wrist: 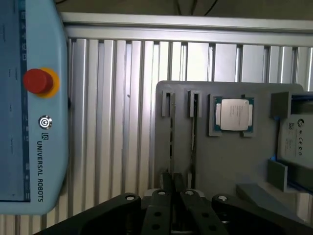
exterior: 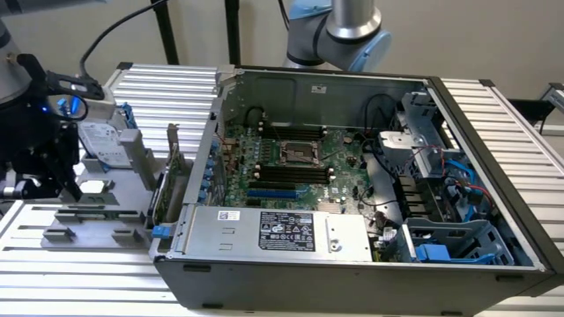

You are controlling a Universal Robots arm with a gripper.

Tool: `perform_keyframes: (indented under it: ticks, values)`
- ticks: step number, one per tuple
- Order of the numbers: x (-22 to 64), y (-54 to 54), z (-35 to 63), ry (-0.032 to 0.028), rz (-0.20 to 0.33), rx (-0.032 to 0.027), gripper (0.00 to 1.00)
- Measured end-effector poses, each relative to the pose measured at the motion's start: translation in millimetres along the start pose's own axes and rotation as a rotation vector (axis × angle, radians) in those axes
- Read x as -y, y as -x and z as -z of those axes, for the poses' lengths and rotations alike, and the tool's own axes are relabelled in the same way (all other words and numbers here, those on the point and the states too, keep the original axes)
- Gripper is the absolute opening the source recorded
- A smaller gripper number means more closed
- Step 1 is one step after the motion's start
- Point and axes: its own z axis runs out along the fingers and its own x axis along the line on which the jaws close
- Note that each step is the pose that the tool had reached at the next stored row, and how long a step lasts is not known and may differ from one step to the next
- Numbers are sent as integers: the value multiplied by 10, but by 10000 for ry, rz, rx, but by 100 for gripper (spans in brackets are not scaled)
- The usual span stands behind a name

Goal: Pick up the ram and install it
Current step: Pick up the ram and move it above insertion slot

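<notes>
One black tool hangs at the exterior view's far left, over the near end of a gray holder on the ribbed metal bench. A teach pendant with a red stop button lies beside the holder. The tool's fingers stand close together at the end of a narrow slot. The ram shows there as a thin dark strip seen edge-on; whether the fingers pinch it cannot be told. Further along the holder sit a processor chip, a hard drive and a green expansion card. Toward the exterior view's right stands the open computer case, its motherboard bare.
</notes>
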Motion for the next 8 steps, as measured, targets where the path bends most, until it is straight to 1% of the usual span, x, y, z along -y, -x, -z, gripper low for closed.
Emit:
perform_keyframes:
  ticks: [5,8]
  values:
    - [65,-4,180,-2,83,65,13]
    - [110,-6,280,-6,133,121,13]
